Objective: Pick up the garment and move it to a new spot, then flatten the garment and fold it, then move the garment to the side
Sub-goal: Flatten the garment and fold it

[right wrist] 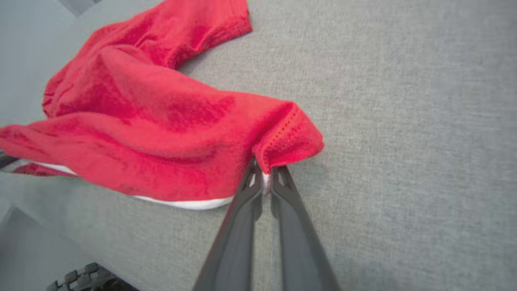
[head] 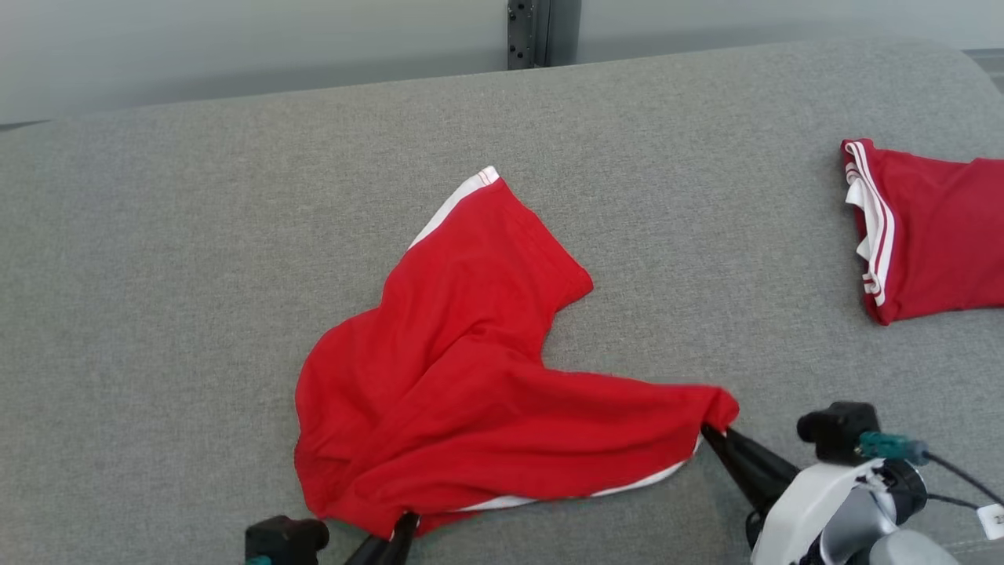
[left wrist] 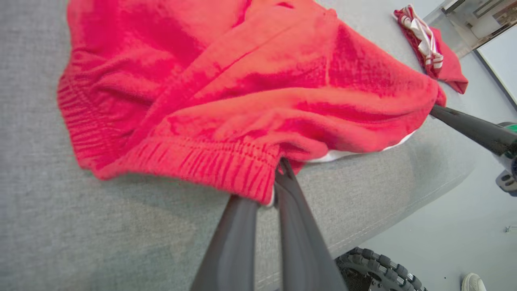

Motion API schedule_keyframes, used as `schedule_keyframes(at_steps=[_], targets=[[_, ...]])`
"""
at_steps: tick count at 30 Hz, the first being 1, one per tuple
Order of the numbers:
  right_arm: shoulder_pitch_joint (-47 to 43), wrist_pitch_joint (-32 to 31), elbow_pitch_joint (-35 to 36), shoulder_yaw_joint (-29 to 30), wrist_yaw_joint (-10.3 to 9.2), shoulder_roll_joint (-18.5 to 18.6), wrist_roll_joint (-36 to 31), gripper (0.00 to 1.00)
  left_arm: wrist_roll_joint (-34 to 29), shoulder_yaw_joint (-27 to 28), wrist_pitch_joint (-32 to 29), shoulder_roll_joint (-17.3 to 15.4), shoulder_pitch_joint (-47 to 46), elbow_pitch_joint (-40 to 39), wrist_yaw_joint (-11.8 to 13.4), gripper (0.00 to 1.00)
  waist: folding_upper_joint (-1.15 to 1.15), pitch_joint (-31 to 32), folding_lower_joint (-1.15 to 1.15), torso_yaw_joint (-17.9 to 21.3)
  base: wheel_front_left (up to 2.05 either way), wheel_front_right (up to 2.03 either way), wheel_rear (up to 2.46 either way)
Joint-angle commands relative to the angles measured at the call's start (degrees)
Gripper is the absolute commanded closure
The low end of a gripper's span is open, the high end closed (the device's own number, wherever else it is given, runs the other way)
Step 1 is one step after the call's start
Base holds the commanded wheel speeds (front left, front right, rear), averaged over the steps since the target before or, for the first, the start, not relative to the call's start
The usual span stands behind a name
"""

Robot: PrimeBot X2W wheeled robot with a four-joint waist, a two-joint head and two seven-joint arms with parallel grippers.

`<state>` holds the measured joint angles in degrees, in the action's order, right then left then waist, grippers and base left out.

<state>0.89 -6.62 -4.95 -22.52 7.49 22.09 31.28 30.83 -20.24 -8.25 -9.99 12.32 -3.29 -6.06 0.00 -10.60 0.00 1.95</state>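
Tread of a black knobbly wheel (left wrist: 379,270) shows nearest in the left wrist view, on pale floor (left wrist: 444,226) below the front edge of the broad grey woven-fabric cushion (head: 196,275). At that front edge the left gripper (head: 406,522) has its two long dark fingers pressed together on the ribbed elastic waistband of the crumpled red cloth shorts with white side stripes (head: 455,377), pinching a fold of the band at the shorts' near lower edge. Further to the right, the right gripper (head: 712,431) is likewise clamped onto the shorts. Its tips nip a stitched hem corner at the garment's right-hand end, and the right wrist view shows a sliver of white trim between them. Between the two grips the red cloth runs in a loose, sagging ridge, raised a little off the cushion, with a white stripe showing along its underside. Beyond that ridge the shorts lie roughly at the cushion's middle, bunched and wrinkled toward the left, with a leg reaching away up the surface to an end edged with a white band. Well apart from them, at the cushion's far right, lies a second red garment with white striped trim (head: 933,235), cut off by the picture's edge. Behind the cushion rises a pale wall (head: 235,55) with a dark metal post (head: 527,31).
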Motion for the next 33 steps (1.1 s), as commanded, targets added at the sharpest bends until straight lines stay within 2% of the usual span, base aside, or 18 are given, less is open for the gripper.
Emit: schedule_keyframes(at_steps=[1,9,11,12,14,16,20,23,25,29,33], targets=[[0.9,0.1,2.5,1.1,0.00,0.7,3.0,1.00,1.1,0.6,-0.4,-0.9,-0.1,-2.4,-0.3,1.00,0.00,0.6,0.00,0.2,0.00,0.00,0.00],[5.8,-2.8,19.6,12.2,0.01,5.1,18.2,1.00,7.4,5.8,-7.1,-8.1,-4.7,-25.3,-0.8,1.00,0.00,-0.2,0.00,0.2,0.00,0.00,0.00],[9.4,-4.8,21.7,15.3,0.00,6.0,19.8,1.00,9.0,8.5,-9.6,-9.8,-8.1,-29.3,-0.3,1.00,0.00,-2.2,0.00,0.1,0.00,0.00,0.00],[12.1,-6.2,22.5,16.0,0.00,5.6,20.9,1.00,9.7,10.2,-11.0,-11.2,-10.4,-30.5,0.0,1.00,0.00,-3.4,0.00,0.3,0.00,0.00,0.00],[18.9,-9.1,22.8,17.1,-0.01,4.7,22.5,1.00,12.8,12.6,-13.9,-12.2,-16.0,-32.1,0.3,1.00,0.00,-6.8,0.00,0.6,0.00,0.00,0.00],[26.4,-12.5,20.7,17.7,-0.02,3.0,23.5,1.00,15.4,14.2,-16.8,-14.0,-24.2,-31.2,0.1,1.00,0.00,-10.3,0.00,0.2,0.00,0.00,0.00],[43.9,-17.9,12.7,18.7,-0.02,-2.2,20.8,1.00,17.2,14.2,-21.4,-15.3,-43.2,-22.8,0.0,1.00,0.00,-16.8,0.00,-0.9,0.00,0.00,0.00],[57.1,-19.4,4.1,20.1,0.00,-6.8,16.1,1.00,14.9,12.4,-21.0,-13.6,-59.3,-12.8,-0.2,1.00,0.00,-20.3,0.00,-1.8,0.00,0.00,0.00],[64.7,-18.3,-1.8,20.9,0.02,-9.8,12.3,1.00,12.1,11.3,-18.0,-11.4,-68.7,-4.9,-0.3,1.00,0.00,-21.7,0.00,-2.2,0.00,0.00,0.00],[78.1,-11.6,-11.2,23.6,0.01,-14.7,5.7,1.00,6.5,9.1,-11.6,-9.2,-84.4,9.1,-0.8,1.00,0.00,-25.1,0.00,-1.8,0.00,0.00,0.00],[85.3,-4.2,-18.7,24.8,-0.03,-17.1,2.5,1.00,1.7,6.9,-1.0,-7.5,-93.4,20.3,-1.1,1.00,0.00,-27.0,0.00,-1.0,0.00,0.00,0.00]])
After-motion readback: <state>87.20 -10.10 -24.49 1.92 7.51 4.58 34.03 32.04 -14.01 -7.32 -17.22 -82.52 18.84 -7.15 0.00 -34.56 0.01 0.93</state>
